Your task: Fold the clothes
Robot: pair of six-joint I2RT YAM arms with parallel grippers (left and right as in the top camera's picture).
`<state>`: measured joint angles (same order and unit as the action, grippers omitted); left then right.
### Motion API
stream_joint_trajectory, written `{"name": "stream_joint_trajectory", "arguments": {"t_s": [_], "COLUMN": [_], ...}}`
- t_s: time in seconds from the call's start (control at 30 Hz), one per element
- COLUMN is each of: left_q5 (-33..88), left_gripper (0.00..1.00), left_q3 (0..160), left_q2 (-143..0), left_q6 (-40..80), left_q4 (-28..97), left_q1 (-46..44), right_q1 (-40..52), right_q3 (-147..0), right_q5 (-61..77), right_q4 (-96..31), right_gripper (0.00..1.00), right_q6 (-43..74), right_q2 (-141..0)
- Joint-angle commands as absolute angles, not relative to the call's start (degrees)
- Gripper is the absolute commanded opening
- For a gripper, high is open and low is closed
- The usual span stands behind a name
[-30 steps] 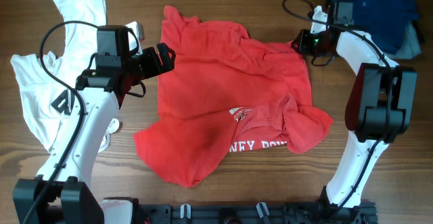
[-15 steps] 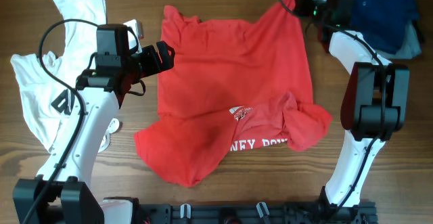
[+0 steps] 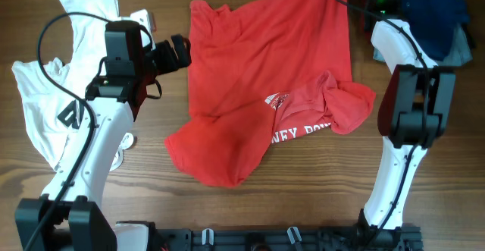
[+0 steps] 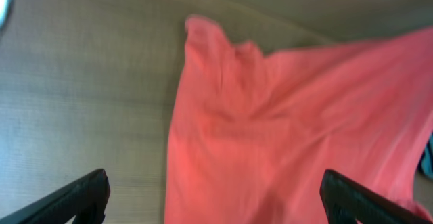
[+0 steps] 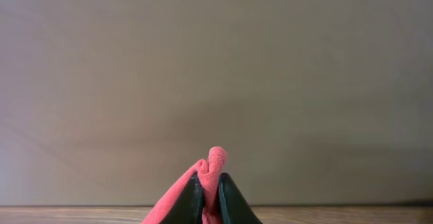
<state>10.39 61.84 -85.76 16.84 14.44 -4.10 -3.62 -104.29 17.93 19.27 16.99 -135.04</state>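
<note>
Red T-shirt (image 3: 258,76) dragged rearward — long axis diagonal.

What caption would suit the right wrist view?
Right fingers pinched shut on a fold of the red shirt, with a plain backdrop behind.

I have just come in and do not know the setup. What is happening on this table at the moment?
Two robot arms work on a red T-shirt lying on the table. The right gripper is shut on a far corner of it, raised off the wood. The left gripper is open beside its left edge, holding nothing. A white T-shirt lies at the left, blue garments at the far right.
</note>
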Motion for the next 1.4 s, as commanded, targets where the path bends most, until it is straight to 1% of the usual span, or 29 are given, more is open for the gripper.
{"name": "stream_joint_trajectory", "arguments": {"t_s": [0.0, 0.07, 0.1, 0.23, 0.33, 0.47, 0.6, 0.67, 0.77, 0.93, 1.37], "left_q5": [8.23, 8.25, 8.21, 8.05, 9.21, 11.09, 12.73, 14.63, 15.7, 17.63, 17.12], "left_gripper": [1.0, 1.0, 1.0, 1.0, 1.0, 1.0, 1.0, 1.0, 1.0, 1.0, 0.99], "left_q3": [62.48, 62.52, 62.61, 64.95, 69.23, 78.89, 89.8, 94.43, 99.09, 101.21, 101.21], "left_q2": [-89.54, -92.03, -93.21, -100.18, -106.02, -114.59, -121.97, -125.27, -129.23, -133.56, -139.48], "left_q6": [14.31, 14.31, 14.28, 14.26, 13.39, 9.17, 6.11, 4.8, 3.42, 0.3, -3.27], "left_q4": [8.97, 5.26, 3.88, -0.71, -1.41, -1.19, -0.43, -0.01, 0.4, 0.03, -2.28], "left_q1": [-3.84, -3.84, -3.84, -3.16, -2.24, -1.56, -1.65, -1.65, -1.87, -2.37, -8.01], "right_q1": [-4.14, -4.08, -4.08, -3.97, -3.14, -1.65, -0.05, 0.69, 1.17, 1.17, 1.06], "right_q3": [-105.75, -105.75, -105.75, -105.75, -105.75, -105.75, -105.75, -105.75, -105.75, -105.75, -105.75], "right_q5": [18.13, 21.12, 23.16, 31.07, 36.1, 34.94, 28.67, 25.93, 23.73, 23.79, 22.9], "right_q4": [16.64, 15.0, 14.22, 10.11, 5.48, -5.85, -19.86, -25.74, -32.32, -37.74, -40.45], "right_gripper": [0.52, 0.95, 1.0, 1.0, 1.0, 1.0, 1.0, 1.0, 1.0, 1.0, 1.0], "right_q6": [17.78, 16.32, 16.03, 16.05, 13.96, 5.98, -0.99, -3.18, -3.22, -2.79, -1.93], "right_q2": [-137.43, -137.36, -137.36, -136.73, -134.47, -128.95, -123.13, -121.12, -119.24, -117.56, -115.9]}}
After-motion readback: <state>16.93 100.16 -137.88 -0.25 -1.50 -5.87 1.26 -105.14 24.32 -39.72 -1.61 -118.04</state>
